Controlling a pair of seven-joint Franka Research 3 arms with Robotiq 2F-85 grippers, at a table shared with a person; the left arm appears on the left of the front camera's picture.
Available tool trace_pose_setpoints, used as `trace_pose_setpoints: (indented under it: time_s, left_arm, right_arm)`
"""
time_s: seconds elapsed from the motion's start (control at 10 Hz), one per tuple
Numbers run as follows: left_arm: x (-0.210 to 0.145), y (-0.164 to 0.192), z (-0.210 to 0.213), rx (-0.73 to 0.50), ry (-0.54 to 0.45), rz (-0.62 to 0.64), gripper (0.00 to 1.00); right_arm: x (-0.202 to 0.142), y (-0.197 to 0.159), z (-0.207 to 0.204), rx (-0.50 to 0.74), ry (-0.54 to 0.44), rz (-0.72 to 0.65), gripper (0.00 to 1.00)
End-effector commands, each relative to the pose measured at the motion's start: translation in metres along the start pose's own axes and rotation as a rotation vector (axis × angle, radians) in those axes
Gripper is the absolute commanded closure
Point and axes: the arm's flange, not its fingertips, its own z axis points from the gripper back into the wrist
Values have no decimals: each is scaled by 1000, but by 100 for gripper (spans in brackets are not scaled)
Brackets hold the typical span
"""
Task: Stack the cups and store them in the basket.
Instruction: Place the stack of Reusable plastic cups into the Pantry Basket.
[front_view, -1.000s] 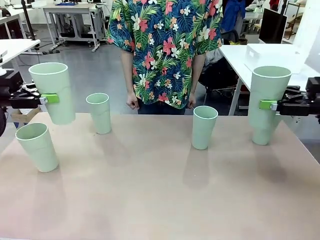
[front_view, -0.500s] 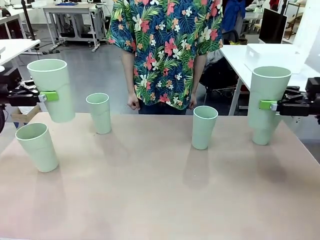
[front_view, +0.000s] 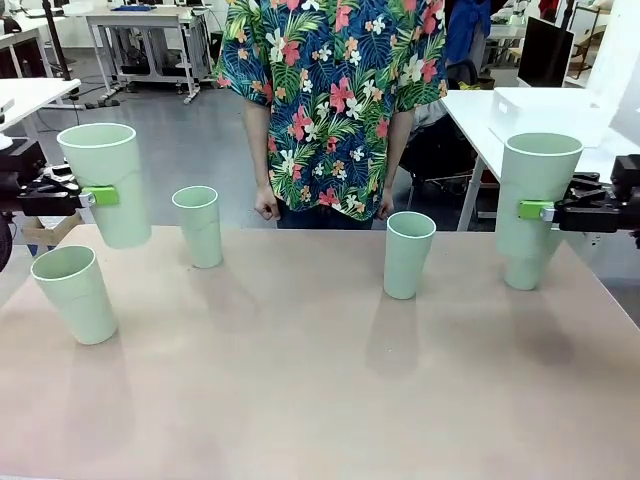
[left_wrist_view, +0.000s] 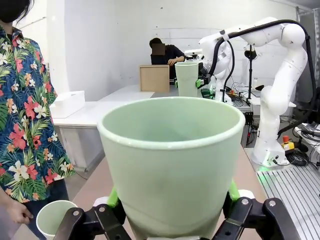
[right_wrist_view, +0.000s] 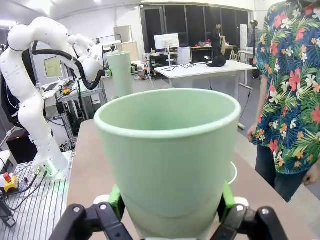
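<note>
Pale mint-green cups (front_view: 405, 255), plain, on a pinkish-beige counter (front_view: 300, 390). Black left end effector (front_view: 106, 194) and right end effector (front_view: 534, 208) with green pads (front_view: 100, 196). Dark blue shirt (front_view: 330, 90) with green leaves, red and pink flowers.

Robotics lab, white workbenches (front_view: 165, 16), desk monitor (front_view: 545, 50) (grey concrete floor (front_view: 190, 140))

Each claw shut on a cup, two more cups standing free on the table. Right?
Four stand free, not two: the near-left cup, the far-left cup, the middle cup and one partly hidden behind the right claw's cup, in the front view. Left claw is shut on the raised cup, right claw on the right-hand cup.
</note>
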Motion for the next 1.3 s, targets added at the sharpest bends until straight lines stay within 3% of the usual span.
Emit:
trace_pose_setpoints:
  time_s: [0.0,1.2]
  left_arm:
    - [3,-1,0,-1,0,-9,13]
    - [3,-1,0,-1,0,-9,13]
  right_arm:
    - [1,-1,0,-7,0,1,13]
    - [1,-1,0,-7,0,1,13]
